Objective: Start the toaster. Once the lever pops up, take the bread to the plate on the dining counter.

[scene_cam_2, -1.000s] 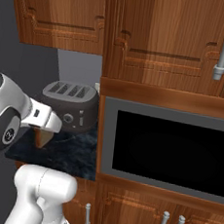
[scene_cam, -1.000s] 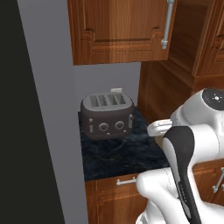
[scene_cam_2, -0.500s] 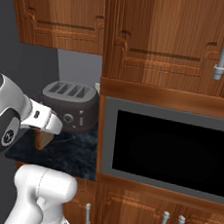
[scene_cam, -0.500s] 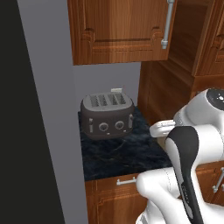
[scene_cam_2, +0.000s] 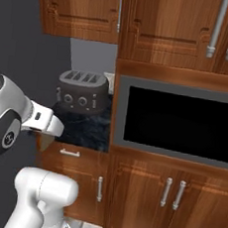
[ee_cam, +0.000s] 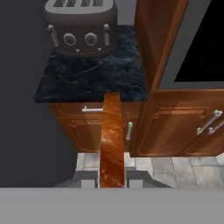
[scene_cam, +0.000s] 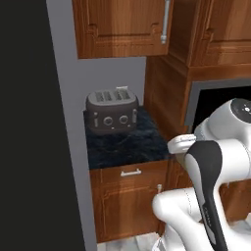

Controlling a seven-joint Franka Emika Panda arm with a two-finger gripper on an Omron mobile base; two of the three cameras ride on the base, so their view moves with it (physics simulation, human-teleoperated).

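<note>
The gripper (ee_cam: 112, 181) is clenched on the bread (ee_cam: 112, 140), held edge-on. The toaster (ee_cam: 81, 26) sits behind, at the back of a small counter (ee_cam: 87, 83); the plate's direction cannot be told.

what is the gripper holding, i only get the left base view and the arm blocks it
observer: the hand view shows the bread edge-on in the gripper, jaws shut on it.
operator: where does the hand point
observer: over the slice at the toaster, set back on the small counter.
operator: whats right of the oven frame
observer: the right base view shows the whole black oven window, with cabinet doors below.
</note>
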